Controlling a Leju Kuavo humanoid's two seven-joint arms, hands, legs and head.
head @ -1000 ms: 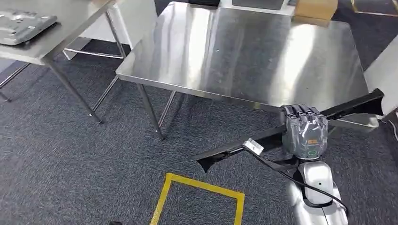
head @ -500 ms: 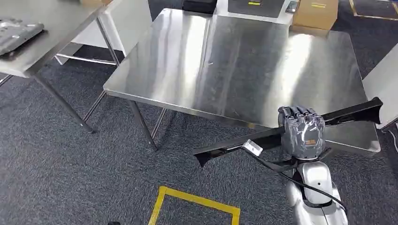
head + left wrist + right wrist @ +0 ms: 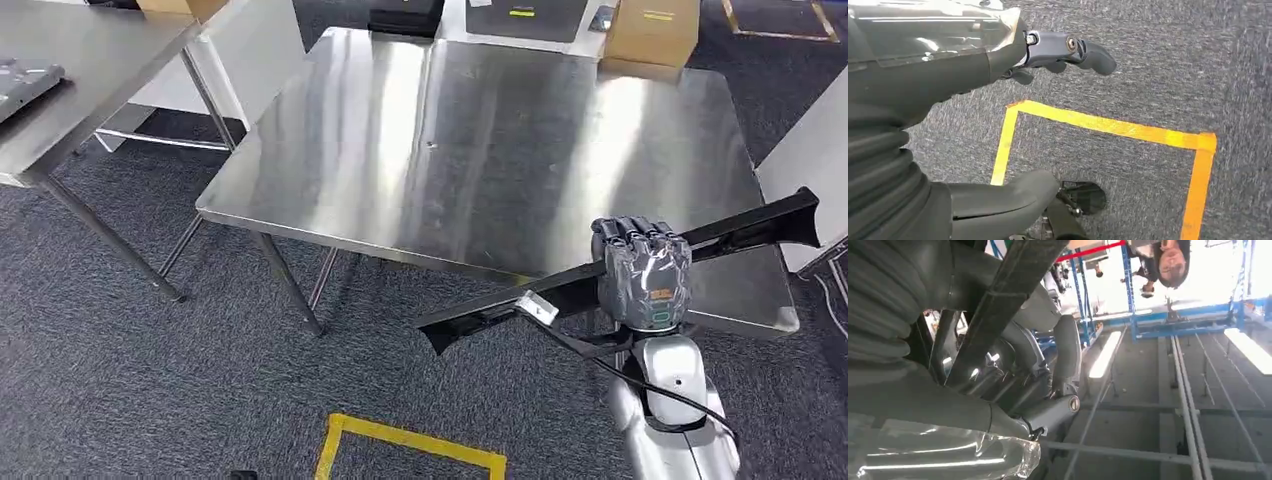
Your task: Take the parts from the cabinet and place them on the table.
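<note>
My right hand [image 3: 645, 275] grips a long, flat black part [image 3: 500, 312] near its middle. The part lies slanted in the head view, its right end above the front right corner of the steel table [image 3: 450, 150] and its left end out over the carpet. In the right wrist view the black part [image 3: 1003, 300] runs between the curled fingers of that hand [image 3: 1013, 385]. My left hand [image 3: 948, 65] hangs over the carpet with thumb and fingers apart and nothing in it.
A second steel table [image 3: 90, 60] with a grey plate [image 3: 20, 75] stands at the left. A cardboard box [image 3: 650, 30] and a black case [image 3: 405, 18] sit beyond the table's far edge. Yellow tape [image 3: 410, 440] marks the carpet; a white panel [image 3: 810, 150] is at the right.
The whole picture has shifted: the camera moved nearer the steel table, which now lies lower and more to the left. My right hand keeps the same hold on the black part.
</note>
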